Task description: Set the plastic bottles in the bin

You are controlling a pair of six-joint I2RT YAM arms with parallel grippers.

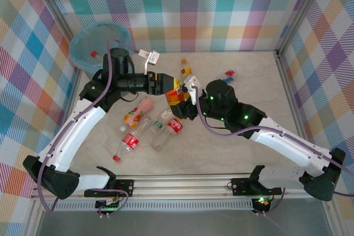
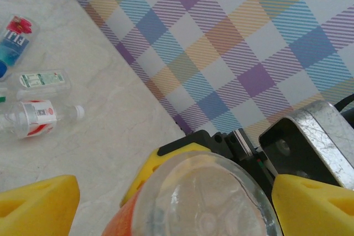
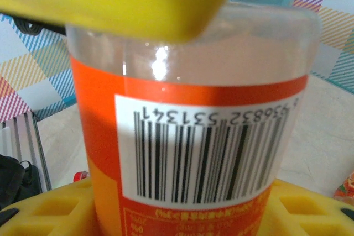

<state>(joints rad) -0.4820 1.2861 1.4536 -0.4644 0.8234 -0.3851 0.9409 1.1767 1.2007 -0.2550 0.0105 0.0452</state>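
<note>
Right claw (image 1: 186,93): clamped on an orange-labelled bottle (image 3: 188,136), held mid-table.
Left claw (image 2: 174,207): jaws spread either side of that bottle's base, no squeeze yet; looks like a handover.
Bin (image 1: 94,38): far-left corner, one red-capped item visible inside.
Remaining: about seven loose bottles (image 1: 145,109) on the table; most of the job.
</note>
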